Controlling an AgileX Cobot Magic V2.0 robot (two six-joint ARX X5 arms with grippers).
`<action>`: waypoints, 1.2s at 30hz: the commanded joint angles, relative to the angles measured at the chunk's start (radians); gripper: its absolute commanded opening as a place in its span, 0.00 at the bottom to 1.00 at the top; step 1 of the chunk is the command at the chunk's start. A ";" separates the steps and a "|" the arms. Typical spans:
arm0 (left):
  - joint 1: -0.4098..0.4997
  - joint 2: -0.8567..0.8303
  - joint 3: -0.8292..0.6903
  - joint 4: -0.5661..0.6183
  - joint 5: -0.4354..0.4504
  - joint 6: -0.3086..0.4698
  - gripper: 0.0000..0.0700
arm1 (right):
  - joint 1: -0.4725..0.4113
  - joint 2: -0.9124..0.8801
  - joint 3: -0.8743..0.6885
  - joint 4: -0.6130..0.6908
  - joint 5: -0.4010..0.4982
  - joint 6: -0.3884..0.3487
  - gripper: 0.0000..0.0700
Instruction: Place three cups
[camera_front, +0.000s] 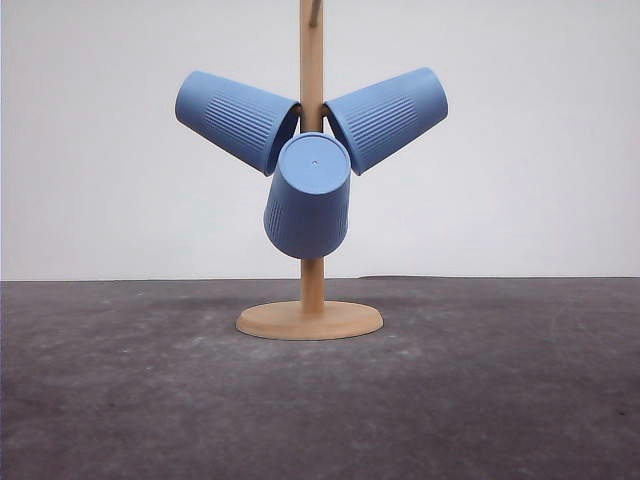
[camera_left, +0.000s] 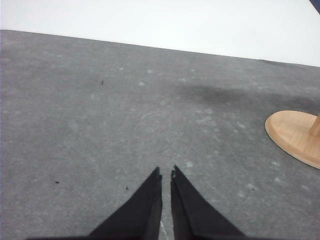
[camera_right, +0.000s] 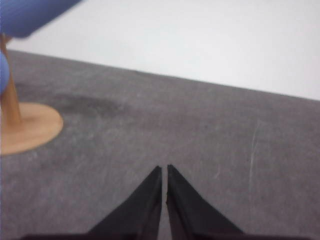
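Note:
Three blue ribbed cups hang on a wooden stand (camera_front: 311, 320) in the front view: one cup (camera_front: 236, 119) tilted up to the left, one cup (camera_front: 388, 117) tilted up to the right, and one cup (camera_front: 309, 197) in the middle with its flat base facing me. My left gripper (camera_left: 166, 174) is shut over bare table, with the stand's round base (camera_left: 296, 136) off to its side. My right gripper (camera_right: 164, 169) is also shut with nothing in it. The stand's base (camera_right: 27, 127) and a blurred blue cup (camera_right: 30, 15) show at the edge of the right wrist view.
The table is a dark grey mat (camera_front: 500, 400) and a plain white wall (camera_front: 540, 150) stands behind it. The stand rises at the middle of the table's far part.

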 joint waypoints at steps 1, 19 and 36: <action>0.000 -0.002 -0.014 -0.005 -0.002 0.000 0.02 | 0.007 -0.032 -0.009 0.003 0.027 0.005 0.02; 0.000 -0.002 -0.014 -0.005 -0.002 0.000 0.02 | 0.054 -0.078 -0.010 -0.160 0.213 0.084 0.02; -0.001 -0.002 -0.014 -0.005 -0.002 0.000 0.02 | 0.046 -0.078 -0.010 -0.148 0.216 0.085 0.02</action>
